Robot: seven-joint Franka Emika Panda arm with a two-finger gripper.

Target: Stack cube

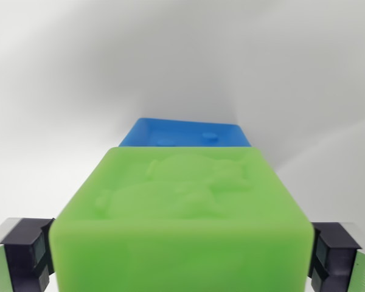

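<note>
Wrist view, and I'm counting two cubes, one green, one blue. The green cube (181,213) fills most of the lower frame, right up close to the lens. It looks like matte moulded plastic, with softly rounded edges, and its upper face carries a raised relief figure, lumpy and rounded, though I can't make out what it depicts. Just beyond it, partly hidden behind its far edge, sits the blue cube (185,134). Same dull plastic look, and I can see small raised bumps on the face towards me. Whether the two are touching, I can't tell from this angle.

The gripper (181,255) has closed in on the green cube: two fingers, one at each bottom corner of the frame, each with a dark blocky pad (27,252) pressed against a side of the cube. On the wrist view's left the pad meets the cube's side; on the right it does the same. So the green cube is clamped between them.

Behind everything is a plain white table (61,91), smooth, with soft grey shadow fanning out around the blue cube.
</note>
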